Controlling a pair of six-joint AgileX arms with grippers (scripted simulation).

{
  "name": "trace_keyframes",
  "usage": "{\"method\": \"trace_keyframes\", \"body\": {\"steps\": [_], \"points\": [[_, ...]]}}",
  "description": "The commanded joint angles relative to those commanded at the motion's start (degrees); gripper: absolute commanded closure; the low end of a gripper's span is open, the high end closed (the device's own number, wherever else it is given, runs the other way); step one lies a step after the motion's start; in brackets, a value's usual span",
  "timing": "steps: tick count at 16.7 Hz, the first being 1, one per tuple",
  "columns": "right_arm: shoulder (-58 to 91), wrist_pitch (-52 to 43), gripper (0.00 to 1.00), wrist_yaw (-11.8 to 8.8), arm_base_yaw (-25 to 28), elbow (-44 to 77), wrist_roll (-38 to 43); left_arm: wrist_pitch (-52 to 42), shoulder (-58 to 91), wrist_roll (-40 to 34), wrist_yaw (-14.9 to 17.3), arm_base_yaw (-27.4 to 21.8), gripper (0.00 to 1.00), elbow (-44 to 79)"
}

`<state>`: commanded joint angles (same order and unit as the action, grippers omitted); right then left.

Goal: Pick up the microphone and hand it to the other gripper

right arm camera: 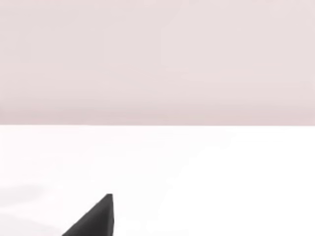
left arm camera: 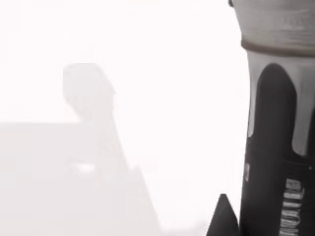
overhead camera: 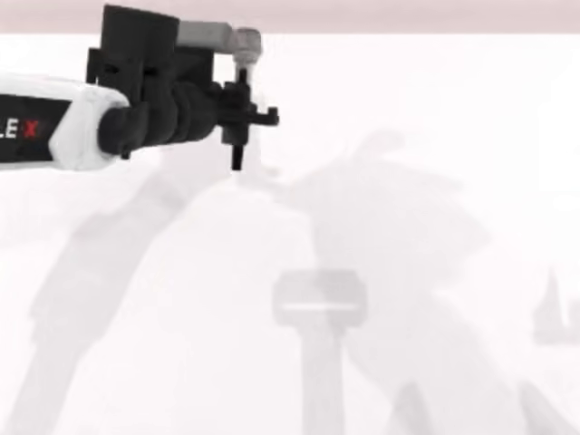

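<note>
At the far left of the top view, the left arm reaches in with its white crinkled sleeve and black links, lifted well above the pale white surface (overhead camera: 435, 109). Its black two-fingered left gripper (overhead camera: 237, 113) carries the slim handheld microphone (overhead camera: 240, 63), whose rounded grey mesh head points toward the far edge of the surface and whose black tapering handle runs back between the jaws. The jaws are pinching that handle. The left wrist view confirms it: the microphone (left arm camera: 275, 147) fills the side of the picture, grey head and black body close against the camera, with one pointed black fingertip (left arm camera: 224, 219) just beside it. To my eye the pick-up is done and the carry toward the hand-over is in hand. Moving right, the middle of the surface bears only soft grey shadows, including a T-shaped one. The right gripper does not appear from above at all; in the right wrist view only a dark pointed fingertip (right arm camera: 96, 219) shows over the white surface, so I cannot tell whether its jaws are spread or together. The next move calls, I judge, for bringing the right arm in with jaws spread, to take a free stretch of the microphone before the left lets go.
</note>
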<state>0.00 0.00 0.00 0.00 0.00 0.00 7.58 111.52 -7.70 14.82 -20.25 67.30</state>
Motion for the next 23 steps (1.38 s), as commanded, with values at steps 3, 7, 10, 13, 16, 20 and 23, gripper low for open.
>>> {"method": "trace_keyframes", "body": {"steps": [3,7,10,13,16,20,23], "points": [[0.0,0.0,0.00,0.0,0.0,0.0,0.0,15.6,-3.7,3.3,4.9,0.5,1.00,-4.5],[0.0,0.0,0.00,0.0,0.0,0.0,0.0,30.5,-8.7,7.0,10.1,1.1,1.00,-9.1],[0.0,0.0,0.00,0.0,0.0,0.0,0.0,35.5,-11.0,8.6,12.2,1.4,1.00,-10.8],[0.0,0.0,0.00,0.0,0.0,0.0,0.0,35.9,-11.2,8.7,12.4,1.4,1.00,-10.9],[0.0,0.0,0.00,0.0,0.0,0.0,0.0,35.8,-11.2,8.7,12.0,0.9,1.00,-10.8],[0.0,0.0,0.00,0.0,0.0,0.0,0.0,36.1,-15.7,8.7,6.1,-4.6,1.00,-14.2],[0.0,0.0,0.00,0.0,0.0,0.0,0.0,36.3,-20.9,8.6,-1.0,-11.0,1.00,-18.3]]}}
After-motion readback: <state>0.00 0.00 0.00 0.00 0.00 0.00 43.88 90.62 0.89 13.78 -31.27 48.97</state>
